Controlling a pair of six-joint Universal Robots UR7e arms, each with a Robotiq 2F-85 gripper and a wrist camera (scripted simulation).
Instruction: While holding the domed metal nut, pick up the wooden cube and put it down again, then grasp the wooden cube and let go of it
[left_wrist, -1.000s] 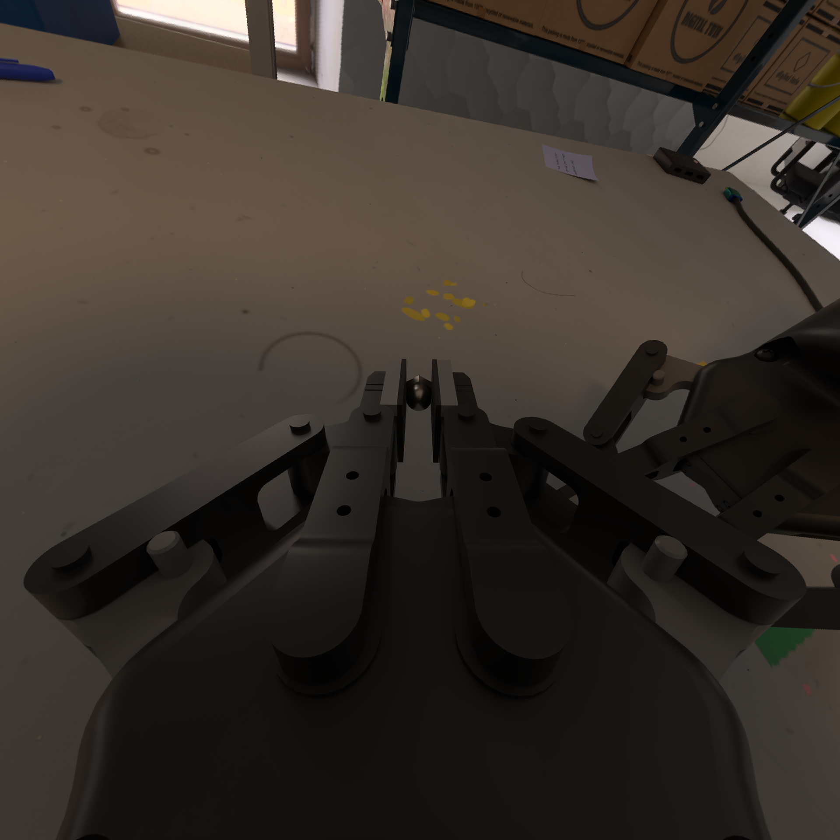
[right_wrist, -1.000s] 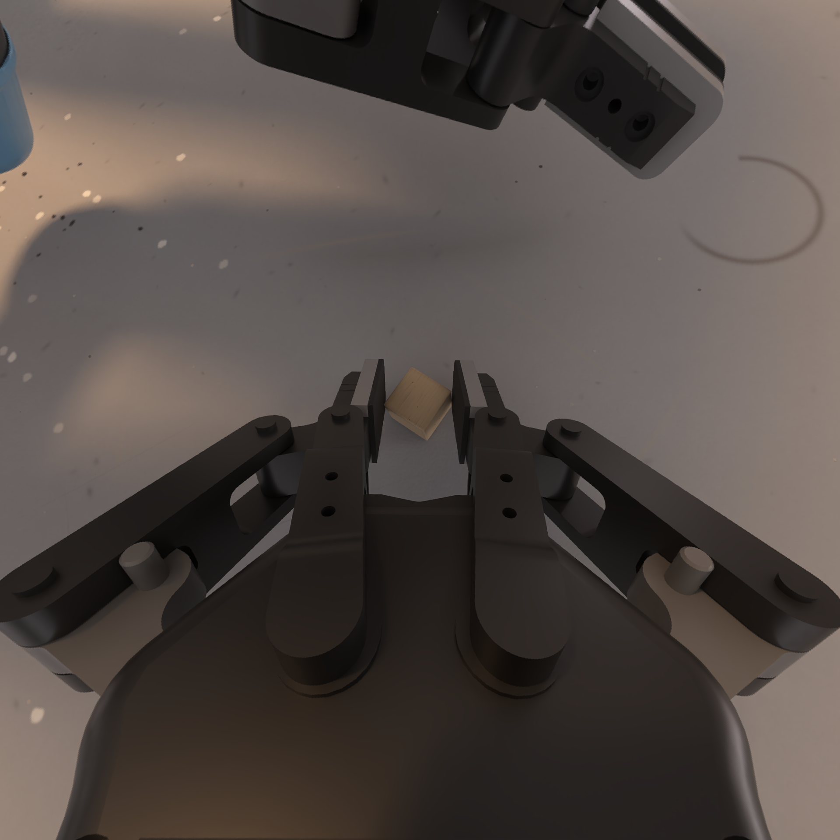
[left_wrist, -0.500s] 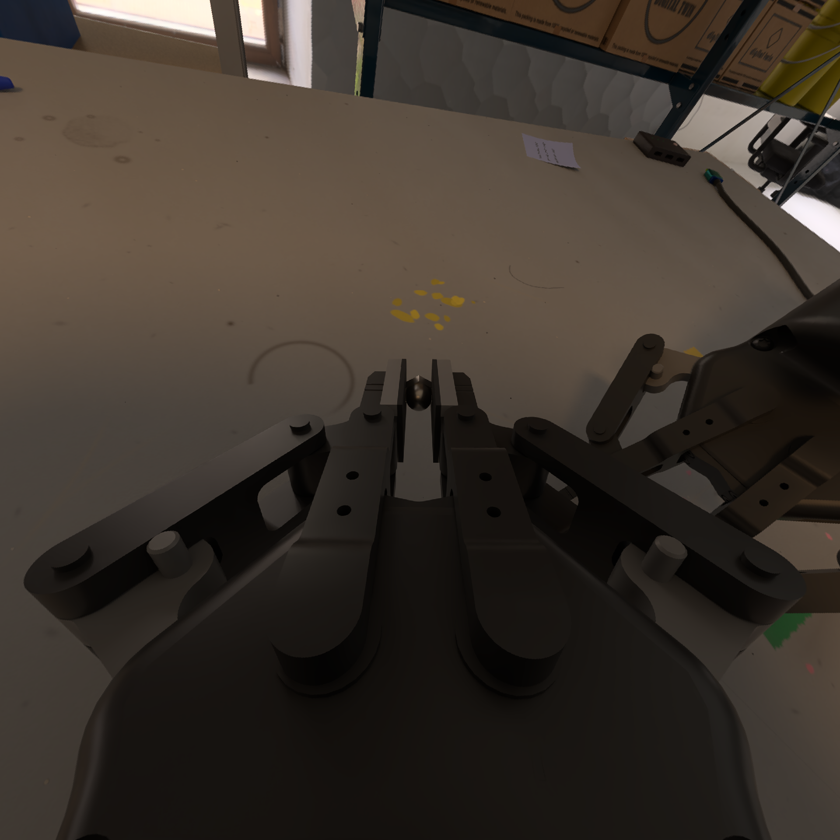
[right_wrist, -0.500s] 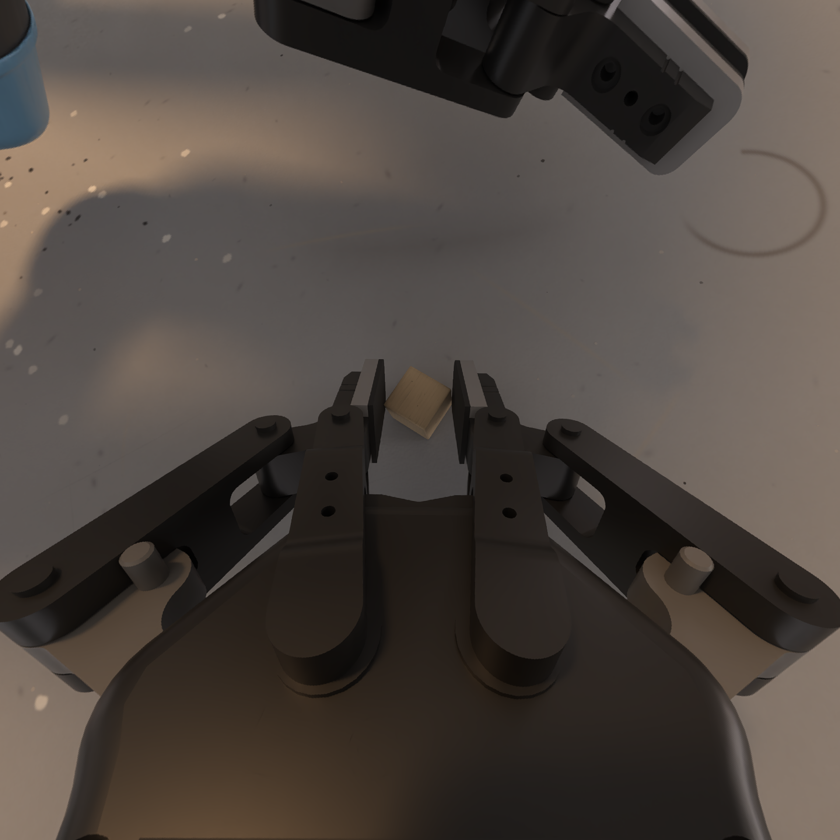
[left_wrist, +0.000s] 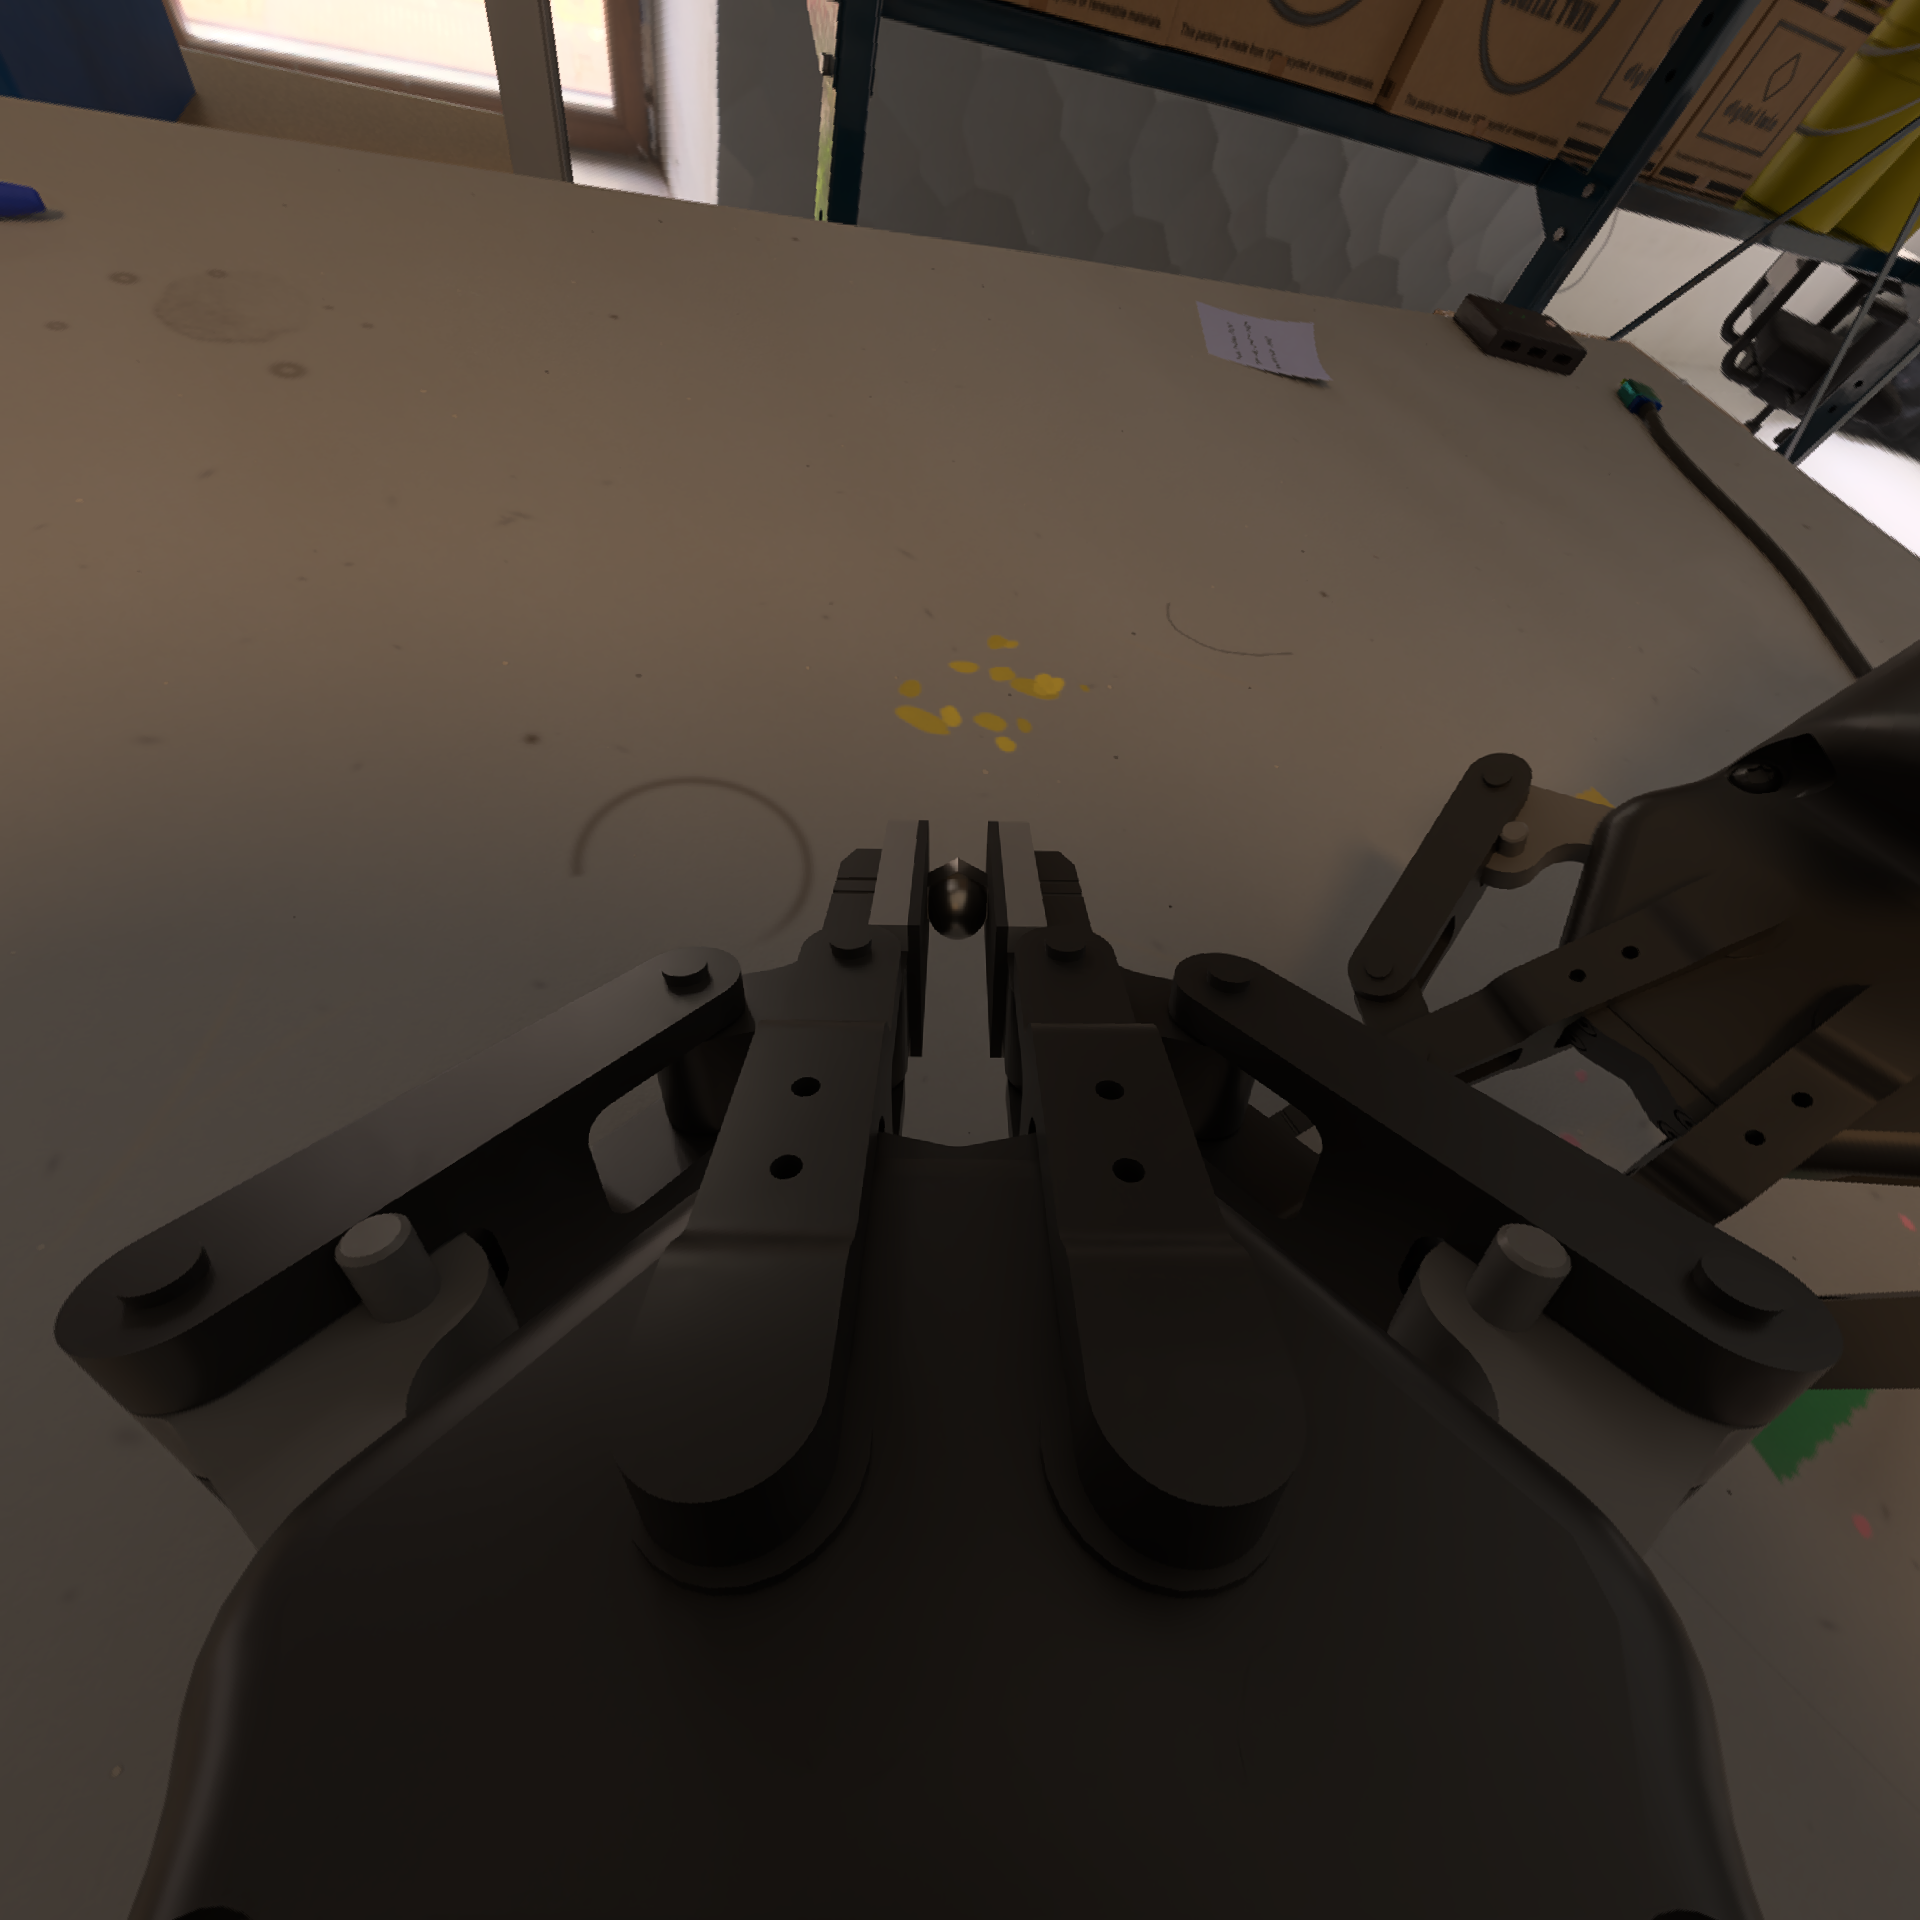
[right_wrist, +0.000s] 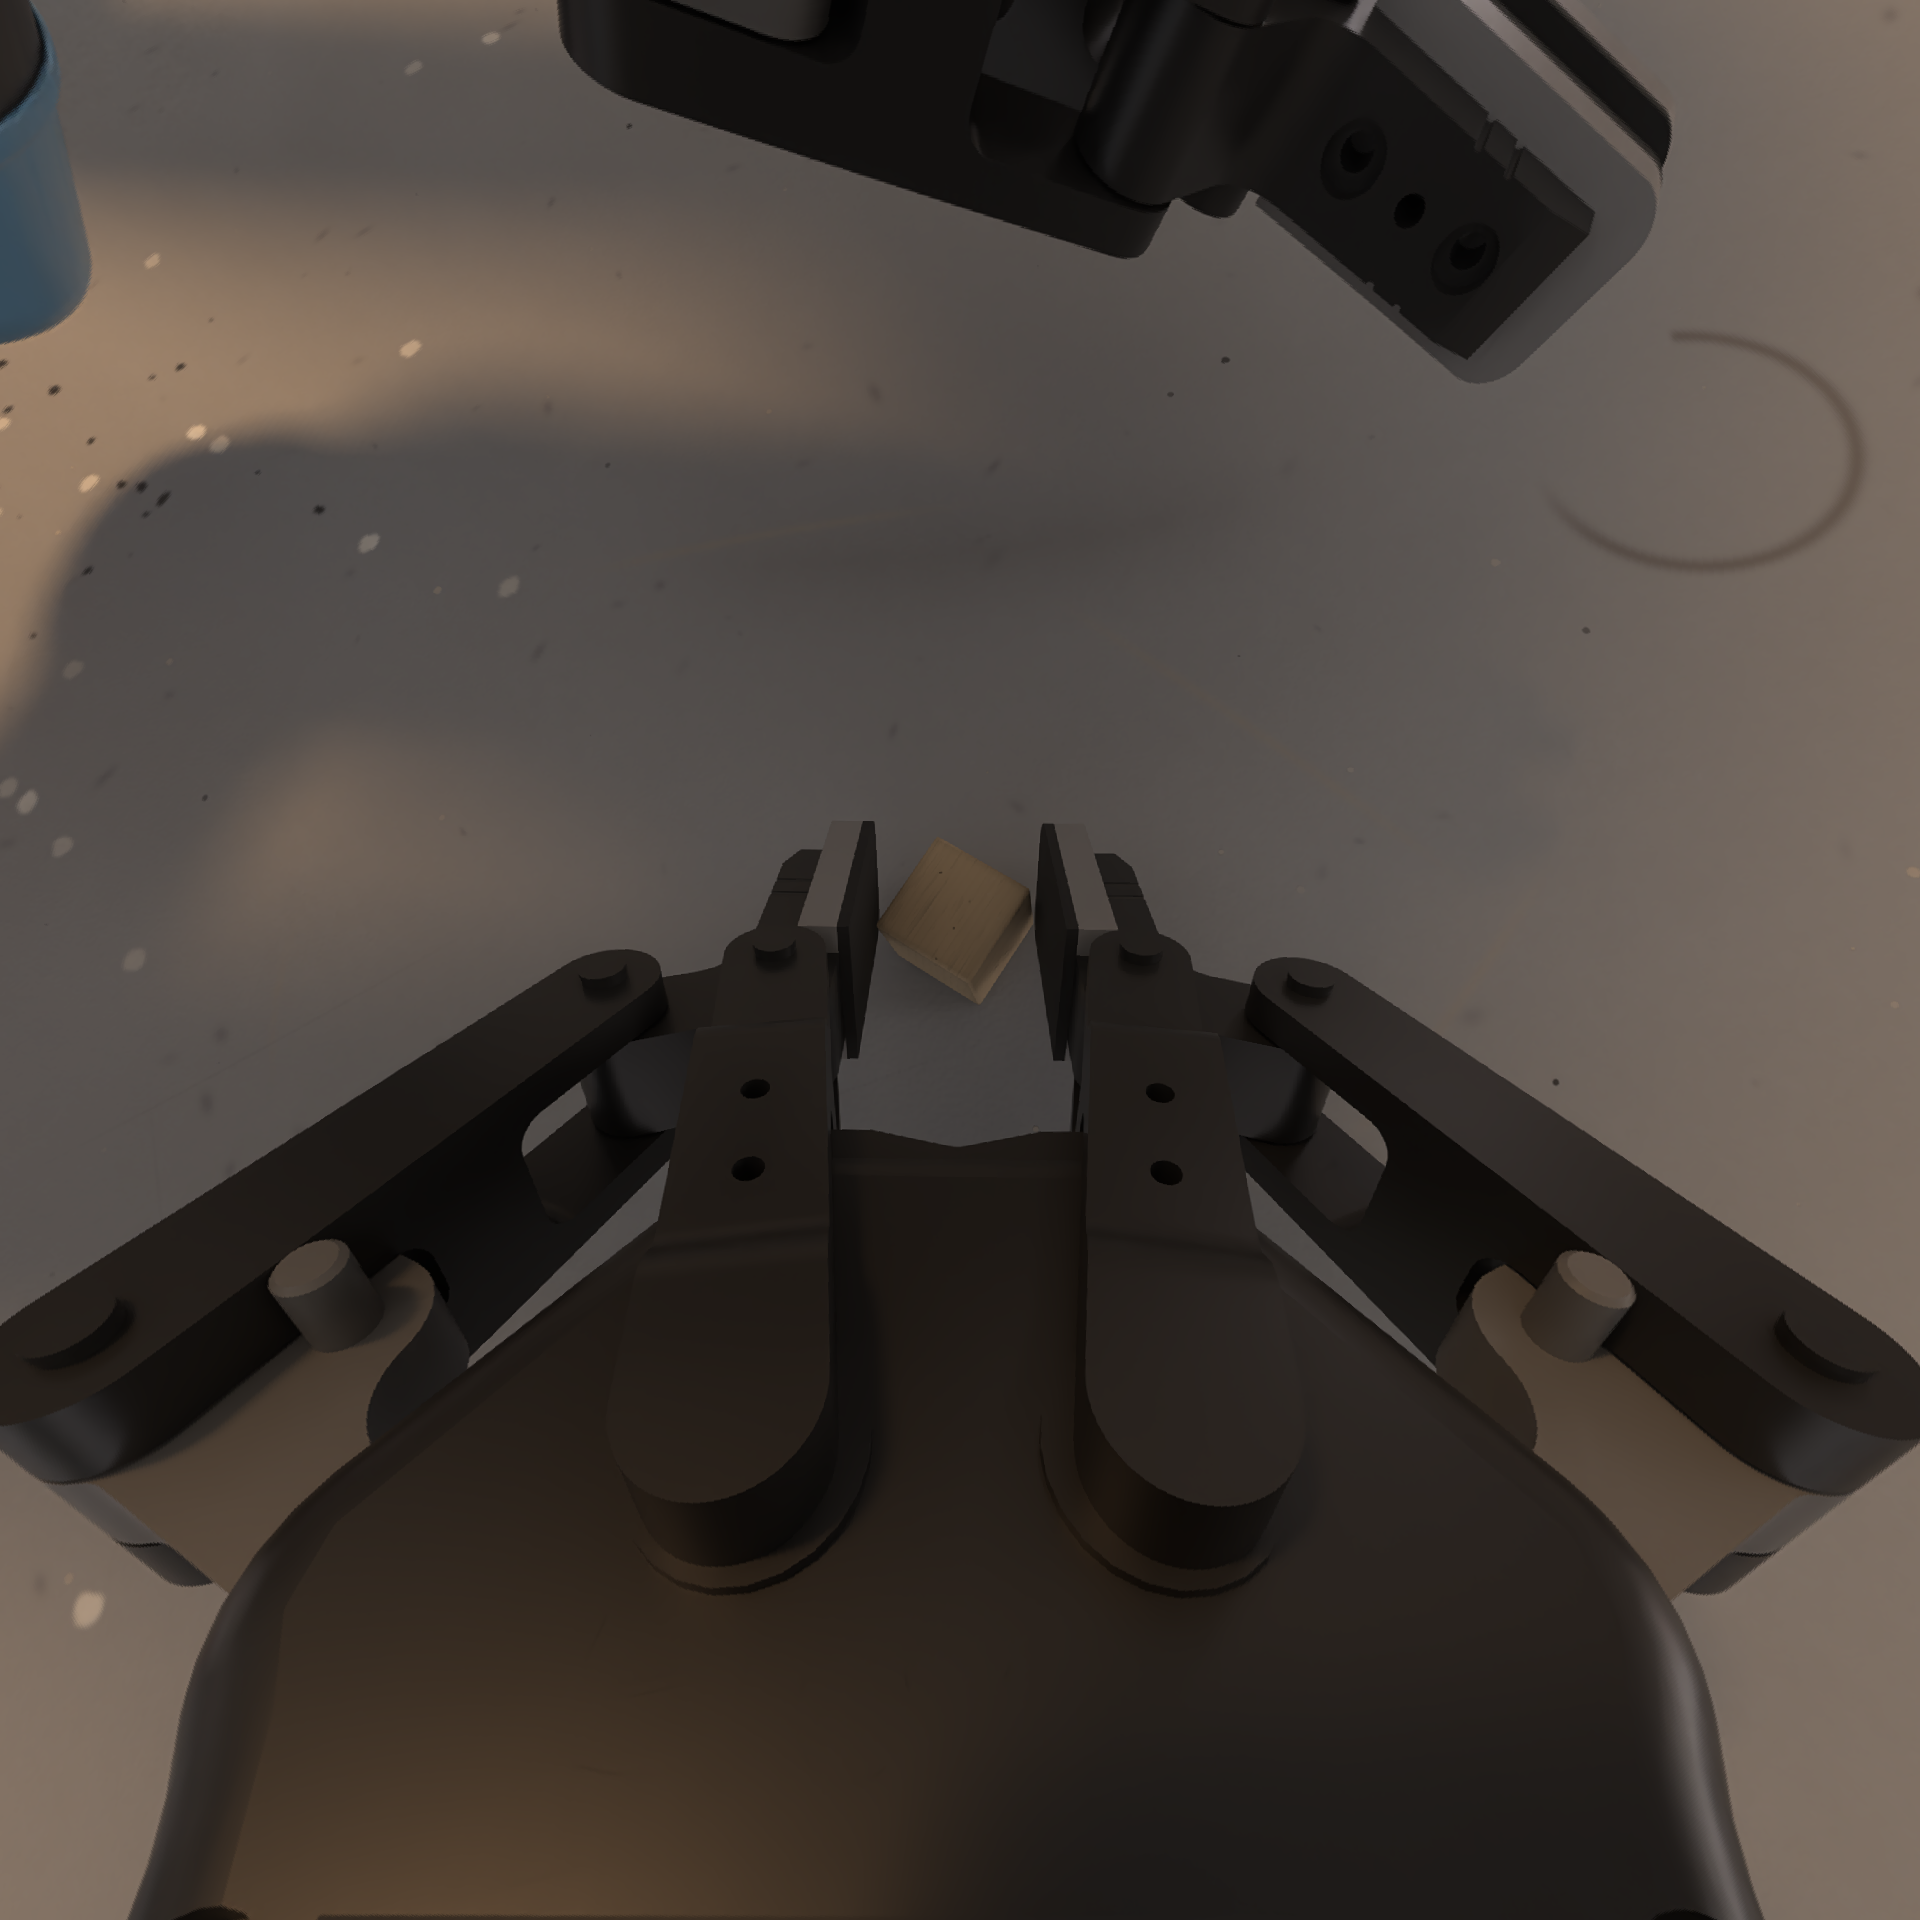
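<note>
My left gripper is shut on the small domed metal nut and holds it between the pads above the table. My right gripper is shut on the pale wooden cube. The cube sits turned diagonally, so its corners meet the pads. In the right wrist view the left gripper's body hangs across the top, beyond the cube. In the left wrist view the right gripper's linkage shows at the right edge, with its fingertips and the cube hidden.
The beige table carries yellow paint spots, a dark ring mark, a paper note, a black block and a cable. A blue cylinder stands at the far left. Shelves with boxes stand behind.
Both wrist views shifted slightly over the table early on, then held almost still. The nut and the cube stayed fixed between their pads. No jaw opened or shut.
</note>
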